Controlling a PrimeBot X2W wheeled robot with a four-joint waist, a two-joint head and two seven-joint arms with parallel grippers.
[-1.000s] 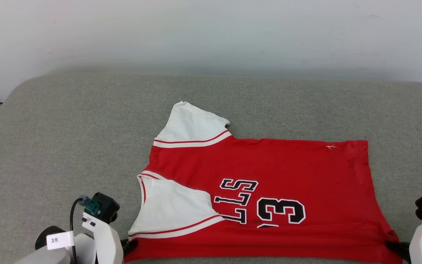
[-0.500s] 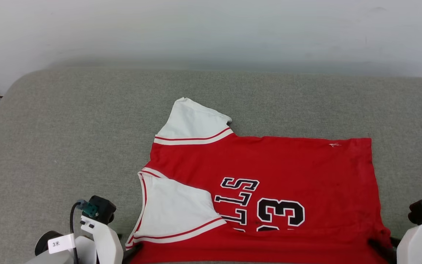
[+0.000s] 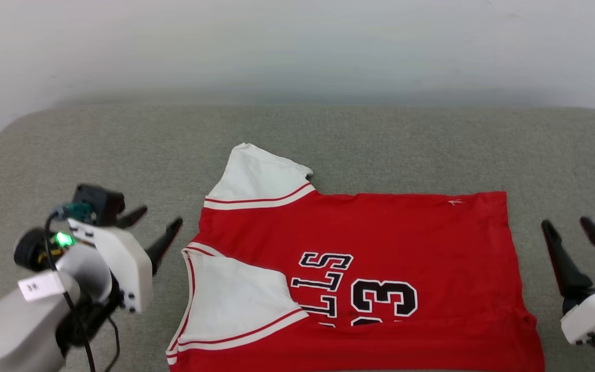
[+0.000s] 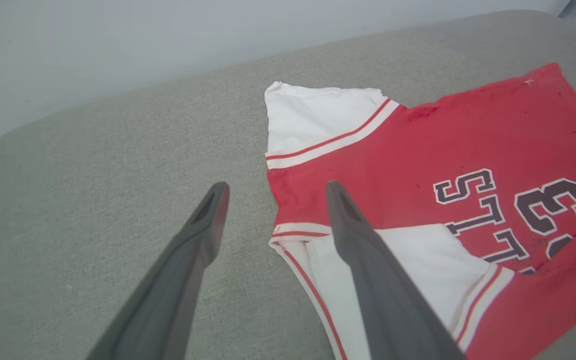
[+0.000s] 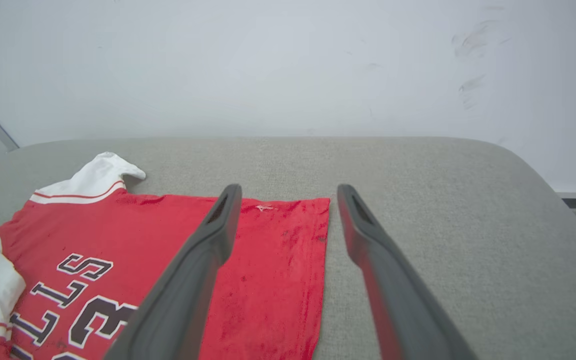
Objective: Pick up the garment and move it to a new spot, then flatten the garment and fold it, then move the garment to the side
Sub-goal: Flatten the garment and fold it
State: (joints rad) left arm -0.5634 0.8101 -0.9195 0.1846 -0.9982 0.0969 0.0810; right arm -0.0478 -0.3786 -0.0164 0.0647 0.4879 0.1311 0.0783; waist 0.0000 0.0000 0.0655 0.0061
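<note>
Shirt (image 3: 380, 248) lies flat on the cushion (image 3: 96, 155), by the near edge, centre to right. Collar (image 3: 194, 253) points to the robot's left, hem (image 3: 514, 258) to its right. A near strip looks folded up over the foot of the number (image 3: 384, 298), so I read this as mid-fold, far side next.

Left gripper (image 3: 160, 216) is wide and empty, just beside the collar. Right gripper (image 3: 565, 223) is wide and empty, just off the hem. Neither seems to touch cloth.

To do it well:
- Left pinches at the far sleeve (image 3: 256, 175), right at the far hem corner.
- Close both together and lift low.
- Keep the edge taut between them and carry it evenly toward the near edge.
- Release together. Uneven pull will skew the fold.
</note>
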